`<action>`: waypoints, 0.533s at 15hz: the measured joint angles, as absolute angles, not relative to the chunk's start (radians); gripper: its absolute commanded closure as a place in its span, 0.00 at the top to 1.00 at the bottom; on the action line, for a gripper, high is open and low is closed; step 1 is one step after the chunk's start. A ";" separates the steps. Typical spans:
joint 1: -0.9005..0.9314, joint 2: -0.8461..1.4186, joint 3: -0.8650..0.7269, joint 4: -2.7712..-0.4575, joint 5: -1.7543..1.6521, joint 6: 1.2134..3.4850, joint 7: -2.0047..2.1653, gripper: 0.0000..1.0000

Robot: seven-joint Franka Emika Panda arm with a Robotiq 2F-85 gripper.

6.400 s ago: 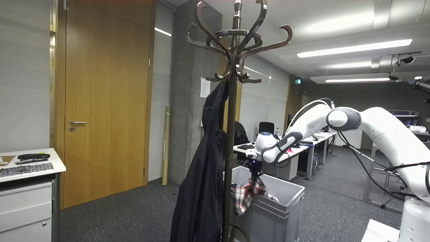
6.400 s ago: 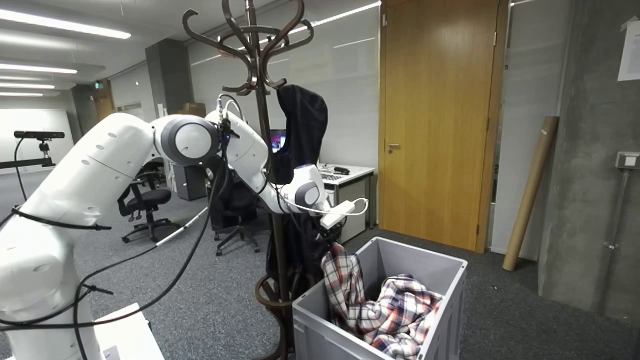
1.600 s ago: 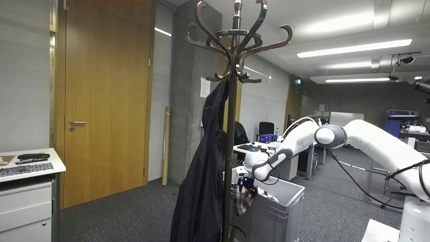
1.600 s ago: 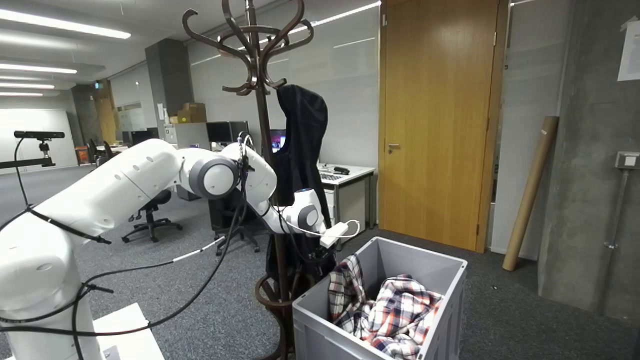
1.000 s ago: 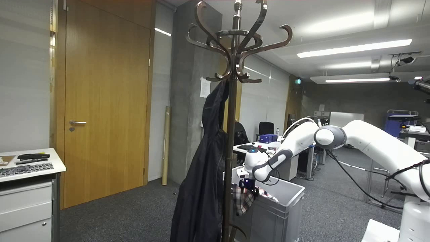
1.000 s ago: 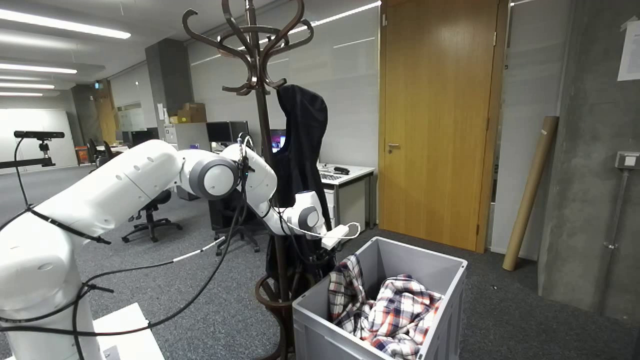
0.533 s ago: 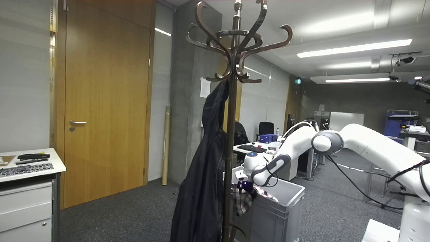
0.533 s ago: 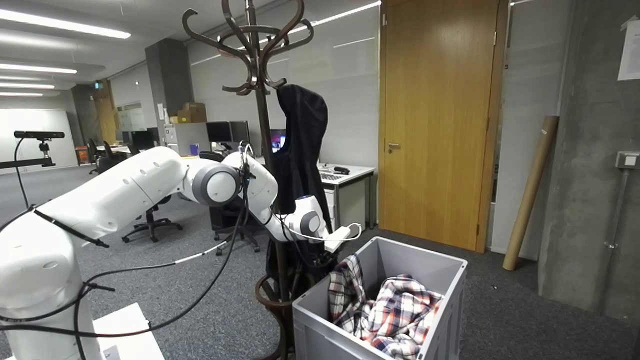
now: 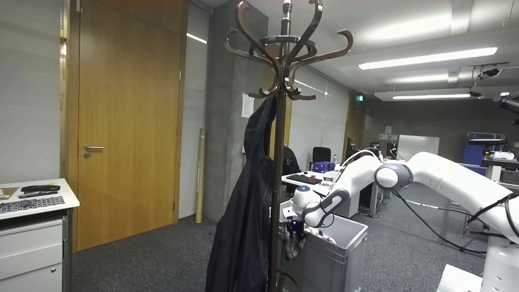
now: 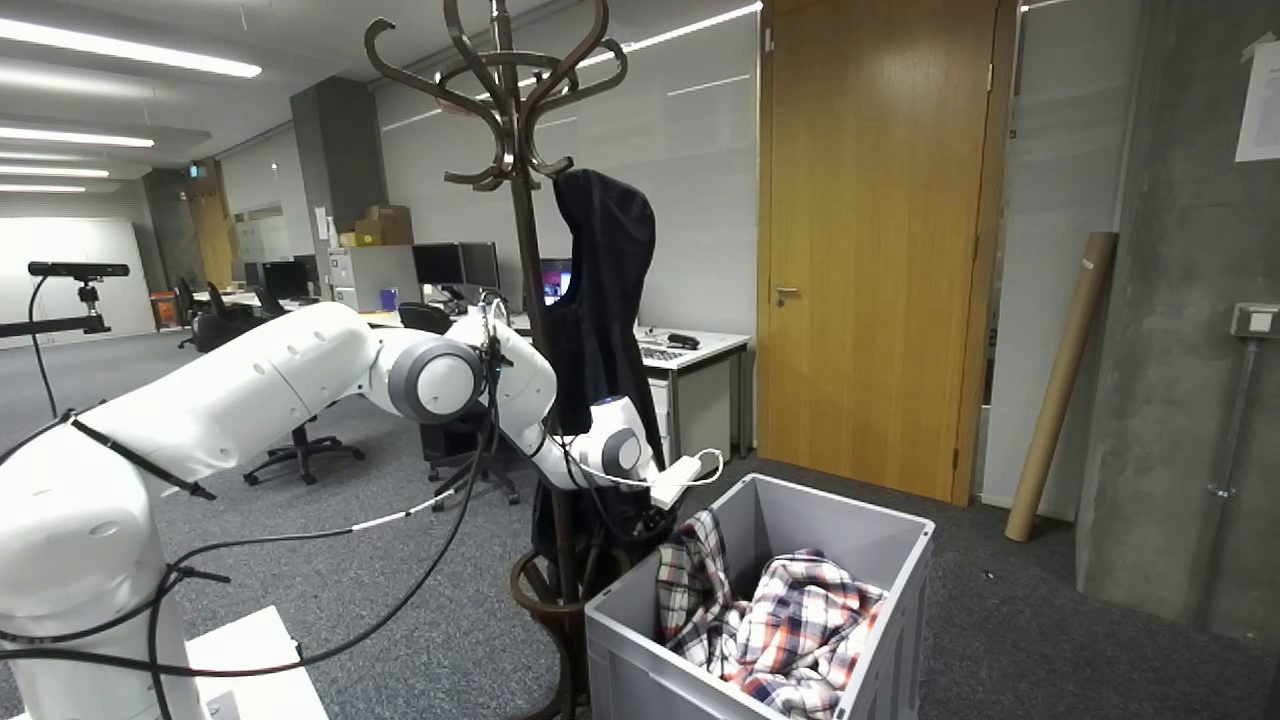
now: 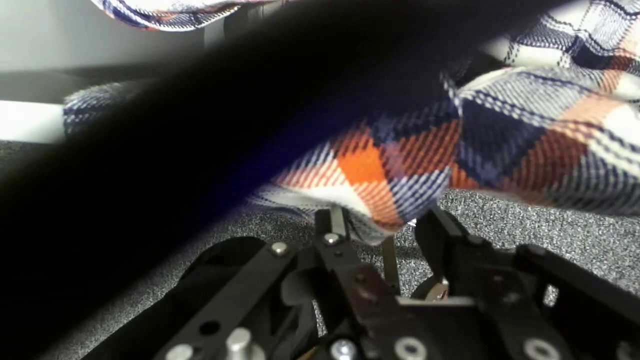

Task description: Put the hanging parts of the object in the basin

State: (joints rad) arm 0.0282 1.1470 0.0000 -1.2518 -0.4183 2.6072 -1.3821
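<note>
The gripper [image 11: 383, 225] has its jaws parted, a fold of cloth [image 11: 500, 140] between them, not visibly pinched. Just below it, a tail hangs outside the basin [image 9: 324, 263]; more lies within. A shallow bite could slip — or snagging the rim could stall the lift.

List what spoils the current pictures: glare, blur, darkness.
Wrist view: a black, out-of-focus band cuts diagonally across, covering part of the plaid cloth; what it is, I can't tell. In both exterior views, the ceiling lights blow out to white. In an exterior view, the cloth's hanging part looks dim.
</note>
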 measured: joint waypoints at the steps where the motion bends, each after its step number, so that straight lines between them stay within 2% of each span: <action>1: 0.028 1.147 0.000 -1.246 -0.417 2.607 -1.377 0.06; 2: 0.028 1.147 0.000 -1.238 -0.413 2.609 -1.365 0.01; 8: 0.019 1.099 0.008 -1.197 -0.326 2.615 -1.222 0.00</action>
